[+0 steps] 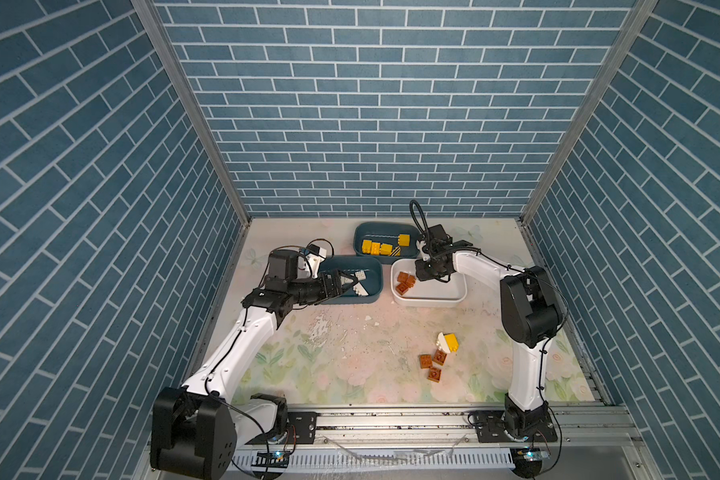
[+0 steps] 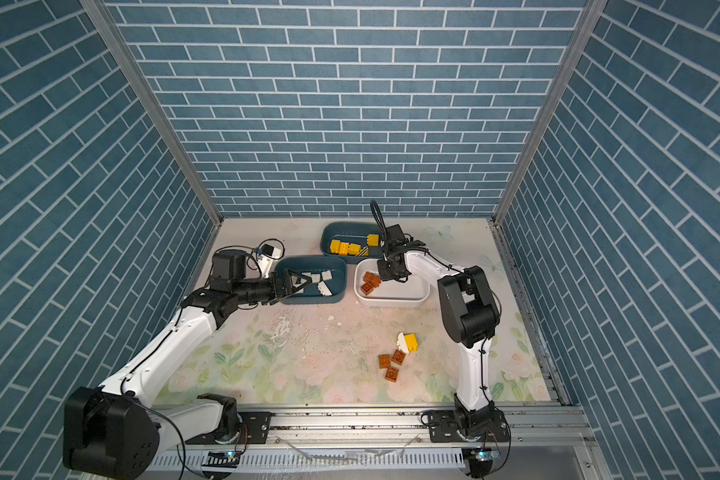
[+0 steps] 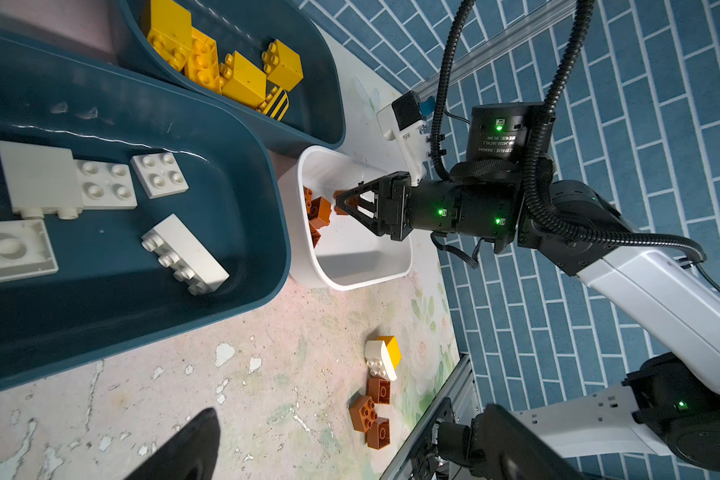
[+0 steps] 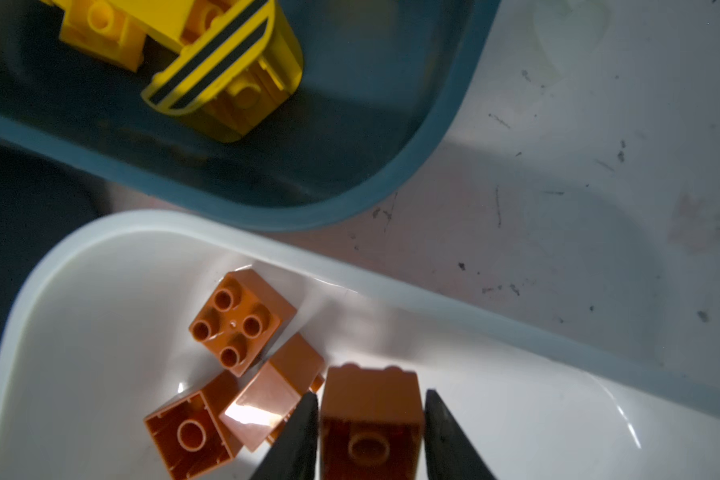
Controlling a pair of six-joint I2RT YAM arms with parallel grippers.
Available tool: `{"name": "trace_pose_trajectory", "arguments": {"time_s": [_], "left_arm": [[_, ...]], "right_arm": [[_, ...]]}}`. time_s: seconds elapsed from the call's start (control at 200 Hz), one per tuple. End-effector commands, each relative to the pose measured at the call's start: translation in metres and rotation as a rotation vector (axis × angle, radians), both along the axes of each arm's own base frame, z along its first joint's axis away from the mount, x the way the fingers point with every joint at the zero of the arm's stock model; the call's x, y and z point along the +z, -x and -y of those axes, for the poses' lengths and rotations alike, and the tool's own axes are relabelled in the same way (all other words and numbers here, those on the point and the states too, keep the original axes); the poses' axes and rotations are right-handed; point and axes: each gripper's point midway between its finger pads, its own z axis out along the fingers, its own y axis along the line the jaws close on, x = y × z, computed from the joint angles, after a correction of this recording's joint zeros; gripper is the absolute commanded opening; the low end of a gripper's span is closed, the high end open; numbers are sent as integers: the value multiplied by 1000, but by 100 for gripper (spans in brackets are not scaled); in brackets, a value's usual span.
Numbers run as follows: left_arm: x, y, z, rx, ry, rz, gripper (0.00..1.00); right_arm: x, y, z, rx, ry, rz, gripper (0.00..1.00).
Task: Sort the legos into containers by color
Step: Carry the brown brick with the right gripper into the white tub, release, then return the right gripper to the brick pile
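My right gripper hangs low inside the white container, jaws slightly open. A blurred brown lego sits loose between them with thin gaps on both sides. Three more brown legos lie beside it in that container. My left gripper is wide open and empty over the near teal container, which holds several white legos. The far teal container holds yellow legos. Loose on the mat lie a yellow lego, a white rounded lego against it and three brown legos.
The three containers stand close together at the back of the flowered mat, whose surface is peeled near the middle. Blue brick-pattern walls close in three sides. An aluminium rail with both arm bases runs along the front edge.
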Motion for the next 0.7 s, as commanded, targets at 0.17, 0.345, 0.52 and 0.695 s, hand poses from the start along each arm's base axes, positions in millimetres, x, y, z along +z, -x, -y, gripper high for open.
{"name": "trace_pose_trajectory", "arguments": {"time_s": [0.17, 0.345, 0.52, 0.695], "left_arm": [[-8, 1, -1, -4, 0, -8, 100], [-13, 5, 0, -13, 4, -22, 100], [-20, 8, 0, -23, 5, -41, 99], [-24, 9, 1, -30, 4, -50, 100]], "right_arm": [[40, 23, -5, -21, -147, 19, 55], [50, 88, 5, -26, -156, -38, 55], [43, 175, 4, 101, -65, -127, 55], [35, 236, 13, 121, 48, -184, 56]]}}
